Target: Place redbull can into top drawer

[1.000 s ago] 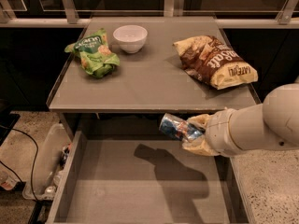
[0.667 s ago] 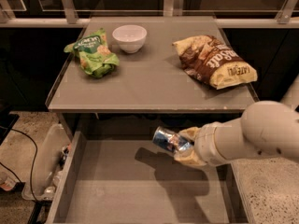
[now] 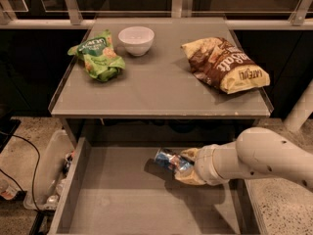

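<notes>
The redbull can lay tilted, clamped in the claw, low over the floor of the open top drawer beneath the tabletop. Delivery looked nearly done; only releasing the can and withdrawing remained.

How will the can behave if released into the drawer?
Likely rolls: the can lies sideways in the hand over the flat-bottomed drawer. Probably slippery, given the shiny metal. Seems stiff, small, likely light.
</notes>
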Tool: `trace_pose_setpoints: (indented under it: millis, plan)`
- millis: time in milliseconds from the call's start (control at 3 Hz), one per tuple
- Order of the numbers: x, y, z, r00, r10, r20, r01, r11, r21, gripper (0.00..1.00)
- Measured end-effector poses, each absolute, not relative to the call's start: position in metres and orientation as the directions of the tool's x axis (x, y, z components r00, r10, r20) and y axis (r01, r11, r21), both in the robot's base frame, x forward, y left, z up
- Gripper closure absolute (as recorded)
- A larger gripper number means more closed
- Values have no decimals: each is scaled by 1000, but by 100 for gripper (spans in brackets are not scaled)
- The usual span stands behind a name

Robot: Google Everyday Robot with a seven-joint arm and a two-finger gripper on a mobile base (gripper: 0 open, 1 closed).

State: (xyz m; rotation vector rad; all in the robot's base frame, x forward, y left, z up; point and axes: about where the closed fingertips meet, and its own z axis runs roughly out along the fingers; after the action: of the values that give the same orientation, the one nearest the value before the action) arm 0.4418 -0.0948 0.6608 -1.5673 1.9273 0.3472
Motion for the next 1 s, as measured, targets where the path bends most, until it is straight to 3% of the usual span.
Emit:
trace_pose_setpoints:
  millis: [667, 1000]
  plan:
    - [443, -84, 621, -99, -778, -620, -962, 234, -139, 100]
    - [443, -84, 621, -100, -778, -620, -963, 233, -138, 82]
